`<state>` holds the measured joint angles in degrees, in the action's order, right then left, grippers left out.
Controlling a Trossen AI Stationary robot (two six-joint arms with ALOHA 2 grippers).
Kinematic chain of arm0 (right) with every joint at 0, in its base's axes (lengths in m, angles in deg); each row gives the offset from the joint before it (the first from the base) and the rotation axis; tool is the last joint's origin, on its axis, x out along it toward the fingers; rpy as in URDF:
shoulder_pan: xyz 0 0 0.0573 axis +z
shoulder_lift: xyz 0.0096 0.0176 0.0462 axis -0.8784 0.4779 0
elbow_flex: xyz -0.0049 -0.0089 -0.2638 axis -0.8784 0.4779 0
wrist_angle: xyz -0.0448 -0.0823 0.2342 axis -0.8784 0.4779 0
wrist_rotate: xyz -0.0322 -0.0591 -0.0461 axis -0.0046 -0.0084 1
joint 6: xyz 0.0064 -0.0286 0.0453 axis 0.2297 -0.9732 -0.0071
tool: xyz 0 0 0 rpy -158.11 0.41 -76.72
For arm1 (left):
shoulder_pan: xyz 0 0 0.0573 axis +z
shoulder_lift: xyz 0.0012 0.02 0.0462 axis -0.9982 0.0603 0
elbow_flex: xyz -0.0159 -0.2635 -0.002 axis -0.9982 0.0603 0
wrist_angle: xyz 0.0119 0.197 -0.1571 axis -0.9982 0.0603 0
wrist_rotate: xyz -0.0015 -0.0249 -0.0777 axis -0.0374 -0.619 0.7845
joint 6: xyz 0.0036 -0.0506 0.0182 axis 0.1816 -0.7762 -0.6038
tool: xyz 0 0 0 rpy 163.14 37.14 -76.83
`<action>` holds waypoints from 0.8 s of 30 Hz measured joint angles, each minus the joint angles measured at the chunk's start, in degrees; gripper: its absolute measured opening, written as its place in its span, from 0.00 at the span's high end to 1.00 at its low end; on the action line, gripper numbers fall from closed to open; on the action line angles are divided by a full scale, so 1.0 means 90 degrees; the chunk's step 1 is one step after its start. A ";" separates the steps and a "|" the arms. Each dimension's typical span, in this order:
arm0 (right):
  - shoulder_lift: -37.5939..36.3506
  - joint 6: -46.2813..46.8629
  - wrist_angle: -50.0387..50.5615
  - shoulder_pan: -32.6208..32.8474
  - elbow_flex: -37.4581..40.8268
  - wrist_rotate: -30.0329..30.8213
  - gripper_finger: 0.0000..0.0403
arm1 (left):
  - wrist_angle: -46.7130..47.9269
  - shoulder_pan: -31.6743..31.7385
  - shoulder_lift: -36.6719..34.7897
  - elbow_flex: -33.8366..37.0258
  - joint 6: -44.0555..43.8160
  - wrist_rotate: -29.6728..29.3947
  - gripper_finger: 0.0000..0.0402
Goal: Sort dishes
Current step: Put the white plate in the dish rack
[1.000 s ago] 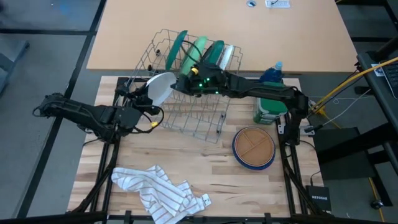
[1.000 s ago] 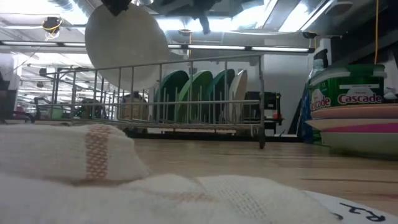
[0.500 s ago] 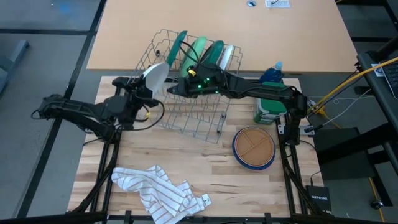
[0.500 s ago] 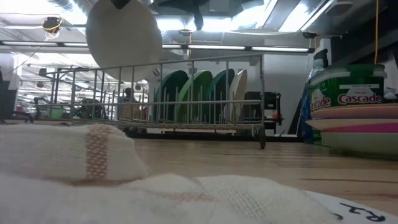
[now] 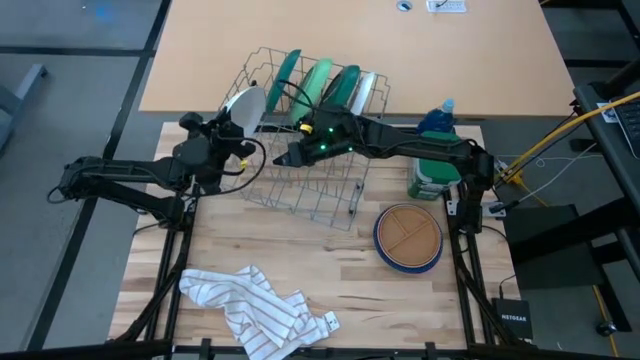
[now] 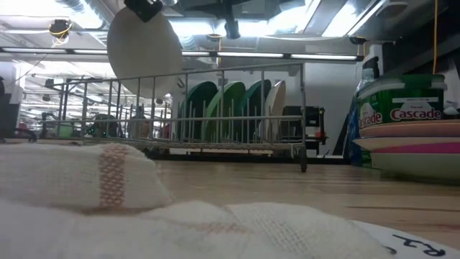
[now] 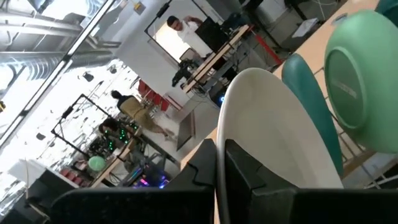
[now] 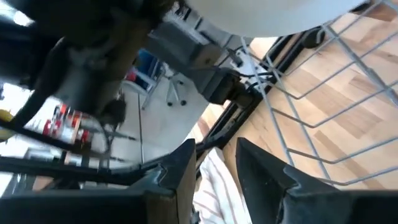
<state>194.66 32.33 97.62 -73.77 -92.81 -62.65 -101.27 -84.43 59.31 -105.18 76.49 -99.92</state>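
Overhead and table-level views of a two-arm robot at a wooden table [image 5: 300, 260]. The left end effector [image 5: 228, 138] is pinched on the rim of a white plate [image 5: 245, 108], holding it on edge above the left end of a wire dish rack [image 5: 300, 185]; in the low view the same plate [image 6: 144, 47] hangs above the rack's top rail, tilted slightly. In the left wrist view the plate [image 7: 273, 137] rises from between the two dark fingers [image 7: 249, 174], which are pressed against it, with a dark green plate [image 7: 308, 99] and a light green plate [image 7: 360, 81] standing just behind it.

The right end effector [image 5: 285, 160] hovers over the middle of the rack, near the white plate but apart from it; its fingers [image 8: 180, 174] stand parted with nothing between them.

At the far end of the rack four dishes stand upright in a row, three in shades of green and a pale one at the right end [image 5: 366, 88]. To the right of the rack, a tan plate [image 5: 408, 232] lies on top of a blue plate [image 5: 385, 252] on the table. A green-labelled detergent tub [image 5: 430, 180] and a blue bottle [image 5: 436, 118] stand near the table's right rear corner. A white striped cloth [image 5: 255, 305] lies crumpled near the front edge. People are visible in the room beyond, in the left wrist view.
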 joint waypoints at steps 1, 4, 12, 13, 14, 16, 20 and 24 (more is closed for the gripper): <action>-0.0002 -0.0061 -0.0001 0.0000 0.0000 -0.0058 0.71 | 0.0097 0.0059 0.0020 0.0000 -0.0103 0.0009 1.00; -0.0002 -0.0260 0.0028 0.0000 0.0000 -0.0280 0.71 | 0.0600 0.0181 0.0085 0.0002 -0.0485 -0.0003 1.00; -0.0005 -0.0655 0.0066 -0.0001 0.0000 -0.0489 0.71 | 0.1662 0.0325 0.0276 0.0061 -0.1817 0.0002 1.00; -0.0005 -0.0707 0.0065 -0.0002 0.0000 -0.0510 0.71 | 0.1738 0.0325 0.0318 0.0087 -0.1889 0.0007 1.00; -0.0005 -0.0746 0.0065 -0.0002 0.0000 -0.0537 0.71 | 0.1792 0.0325 0.0357 0.0106 -0.1947 0.0009 1.00; -0.0005 -0.0855 0.0067 -0.0002 0.0000 -0.0574 0.71 | 0.1834 0.0325 0.0445 0.0171 -0.2054 -0.0001 1.00; -0.0005 -0.0876 0.0115 -0.0002 0.0000 -0.0604 0.71 | 0.1930 0.0285 0.0666 0.0194 -0.2306 -0.0024 1.00; -0.0005 -0.0876 0.0169 -0.0002 0.0000 -0.0617 0.71 | 0.1937 0.0217 0.0933 0.0194 -0.2489 -0.0063 1.00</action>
<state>194.61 24.45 99.14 -73.79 -92.81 -68.20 -83.84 -82.48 67.70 -103.44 54.09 -100.49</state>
